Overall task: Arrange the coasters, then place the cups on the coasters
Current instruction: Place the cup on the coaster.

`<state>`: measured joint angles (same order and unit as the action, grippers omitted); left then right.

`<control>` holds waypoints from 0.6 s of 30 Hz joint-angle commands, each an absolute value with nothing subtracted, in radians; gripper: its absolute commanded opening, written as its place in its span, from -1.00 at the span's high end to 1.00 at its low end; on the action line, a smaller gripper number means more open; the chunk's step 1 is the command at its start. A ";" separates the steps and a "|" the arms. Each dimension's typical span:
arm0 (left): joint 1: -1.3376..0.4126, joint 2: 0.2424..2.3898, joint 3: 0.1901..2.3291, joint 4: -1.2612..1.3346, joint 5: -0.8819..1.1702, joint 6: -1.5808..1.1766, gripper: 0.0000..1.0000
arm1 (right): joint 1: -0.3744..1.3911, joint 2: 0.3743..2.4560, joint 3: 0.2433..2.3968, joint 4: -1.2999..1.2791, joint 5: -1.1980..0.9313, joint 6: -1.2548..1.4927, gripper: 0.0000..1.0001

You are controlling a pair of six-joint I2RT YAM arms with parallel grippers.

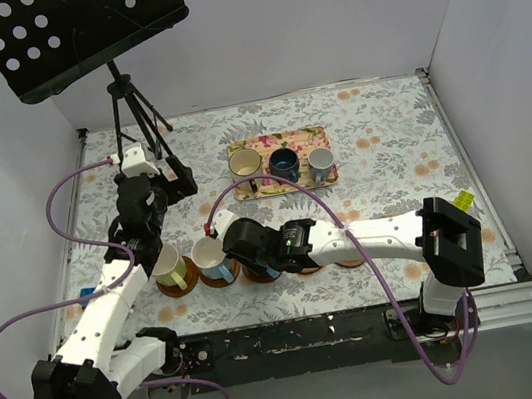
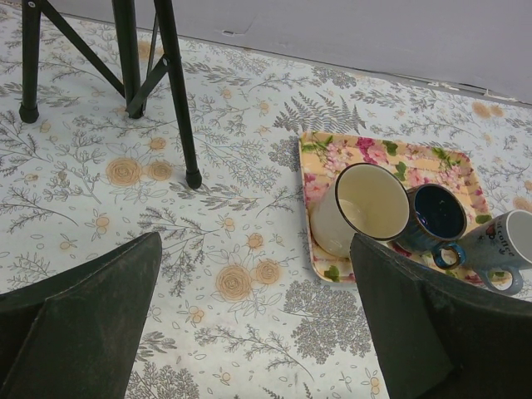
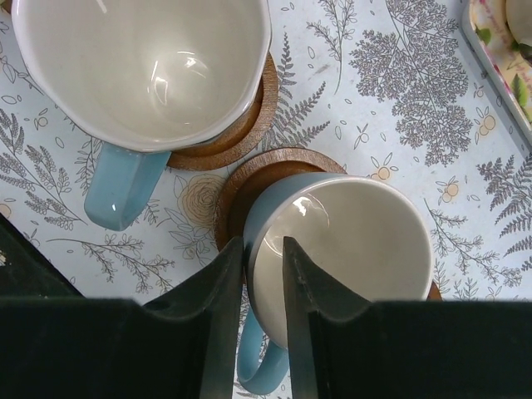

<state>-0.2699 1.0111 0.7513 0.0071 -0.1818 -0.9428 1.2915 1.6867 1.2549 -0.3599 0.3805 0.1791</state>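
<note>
Three cups stand on coasters in a front row: a yellow-green cup, a light blue cup on its coaster, and a second light blue cup on a coaster. My right gripper straddles that second cup's rim, one finger outside and one inside, with a gap at the inner finger; it is open. More coasters peek out under the right arm. My left gripper hovers open and empty left of the tray.
A floral tray holds a cream cup, a dark blue cup and a grey cup. A music stand's tripod stands at the back left. White walls enclose the table.
</note>
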 commanded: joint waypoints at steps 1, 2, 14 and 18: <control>-0.265 1.011 0.792 0.006 -0.170 -0.945 -0.96 | 1.295 1.675 1.302 -0.357 0.411 0.170 0.31; -0.265 1.011 0.792 0.006 -0.170 -0.945 -0.96 | 1.295 1.675 1.302 -0.359 0.413 0.170 0.28; -0.264 1.014 0.790 0.006 -0.166 -0.946 -0.96 | 1.295 1.632 1.272 -0.299 0.397 0.144 0.15; -0.264 1.014 0.792 0.006 -0.167 -0.946 -0.96 | 1.295 1.620 1.264 -0.296 0.397 0.144 0.12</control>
<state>-0.2699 1.0142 0.7528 0.0071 -0.1726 -0.9470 1.2915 1.6756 1.2549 -0.3386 0.3908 0.1535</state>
